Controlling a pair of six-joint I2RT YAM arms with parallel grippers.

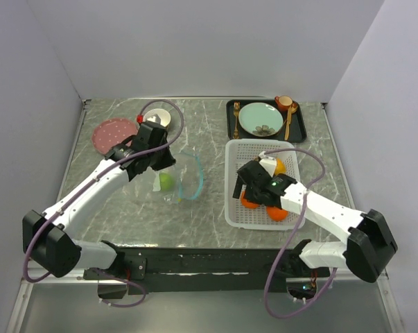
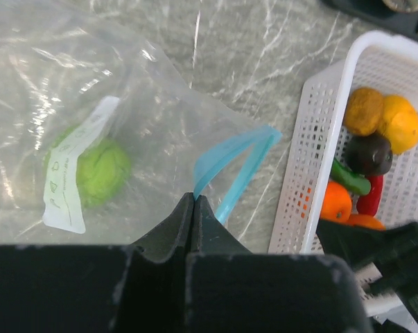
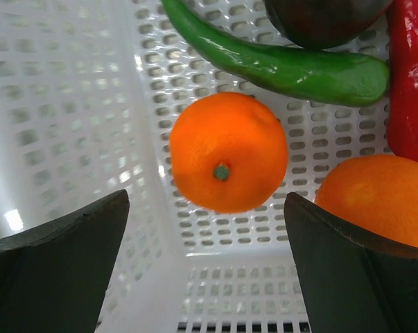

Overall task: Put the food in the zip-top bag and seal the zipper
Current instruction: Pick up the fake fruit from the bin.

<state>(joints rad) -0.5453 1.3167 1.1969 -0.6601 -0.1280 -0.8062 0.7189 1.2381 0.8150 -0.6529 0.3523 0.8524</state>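
The clear zip-top bag point(image 1: 175, 173) lies left of centre with the green apple point(image 1: 166, 182) inside; the apple also shows in the left wrist view point(image 2: 101, 170). My left gripper point(image 2: 195, 199) is shut on the teal-blue zipper point(image 2: 226, 156) and holds the bag's mouth open. My right gripper point(image 3: 207, 202) is open inside the white basket point(image 1: 264, 143), just short of an orange point(image 3: 228, 151). A second orange point(image 3: 375, 198), the green pepper point(image 3: 278, 62), the red chili point(image 3: 408, 76) and the dark round fruit point(image 3: 319, 17) lie around it. The yellow-brown fruit point(image 2: 364, 109) lies at the basket's far end.
A black tray point(image 1: 300, 132) with a teal plate, cup and gold cutlery stands behind the basket. A pink plate point(image 1: 115, 132) and a white bowl point(image 1: 157, 116) sit at the back left. Grey walls close in on three sides.
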